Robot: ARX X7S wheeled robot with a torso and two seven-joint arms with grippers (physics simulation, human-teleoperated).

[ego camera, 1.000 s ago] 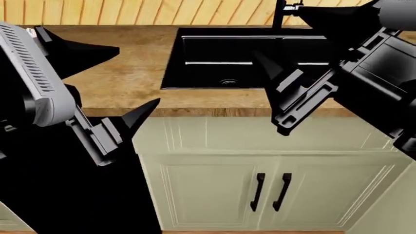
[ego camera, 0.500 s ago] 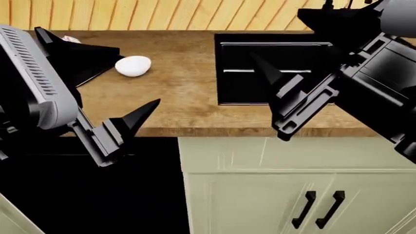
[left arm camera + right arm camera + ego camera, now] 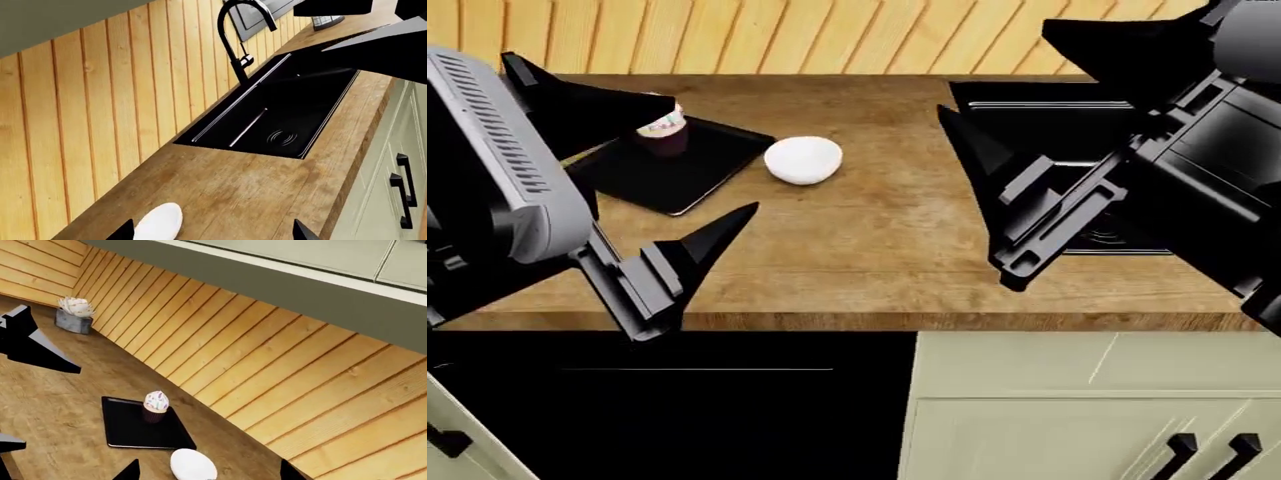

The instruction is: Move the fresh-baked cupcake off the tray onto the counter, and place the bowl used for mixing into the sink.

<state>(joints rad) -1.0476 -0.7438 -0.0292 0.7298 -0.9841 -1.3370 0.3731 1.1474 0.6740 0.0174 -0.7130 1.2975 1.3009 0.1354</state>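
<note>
The cupcake (image 3: 662, 124) (image 3: 156, 406), white-frosted with sprinkles, stands on the black tray (image 3: 681, 175) (image 3: 133, 432) at the counter's (image 3: 881, 250) back left. Just right of the tray lies the white bowl (image 3: 803, 160) (image 3: 193, 465) (image 3: 160, 222). The black sink (image 3: 1028, 120) (image 3: 280, 110) is at the right, partly hidden by my right arm. My left gripper (image 3: 714, 153) (image 3: 212, 236) hangs open above the tray's near side, holding nothing. Over the sink's left edge my right gripper (image 3: 993, 67) (image 3: 210, 476) is also open and holds nothing.
A black faucet (image 3: 237, 35) rises behind the sink against the wooden plank wall. A small potted plant (image 3: 75, 315) sits far along the counter. Pale green cabinet doors with black handles (image 3: 1208, 455) are below the counter, beside a dark opening.
The head view has swung left: the sink slid from centre to the right, and the bowl, then the tray and cupcake, came into view. Both grippers stay open in the same pose.
</note>
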